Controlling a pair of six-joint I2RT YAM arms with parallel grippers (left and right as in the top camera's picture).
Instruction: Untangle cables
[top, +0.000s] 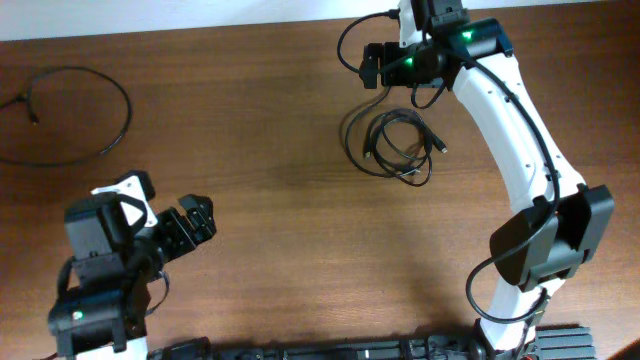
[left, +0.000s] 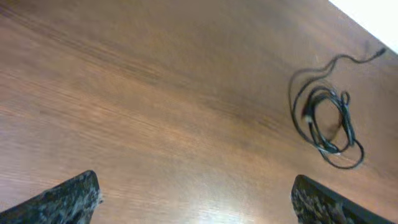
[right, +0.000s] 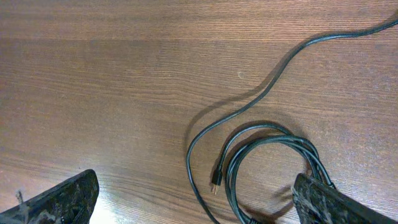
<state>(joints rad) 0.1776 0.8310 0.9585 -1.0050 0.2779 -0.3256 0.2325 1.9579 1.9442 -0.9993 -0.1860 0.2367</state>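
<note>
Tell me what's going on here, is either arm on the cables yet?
Not yet. The right gripper hangs over the coiled cables near the far edge of the table, its fingers spread wide and holding nothing. The coil lies tangled on the wood. The left gripper sits open near its own base, well away from the coil. One separate cable lies in a loose loop at the far left.
</note>
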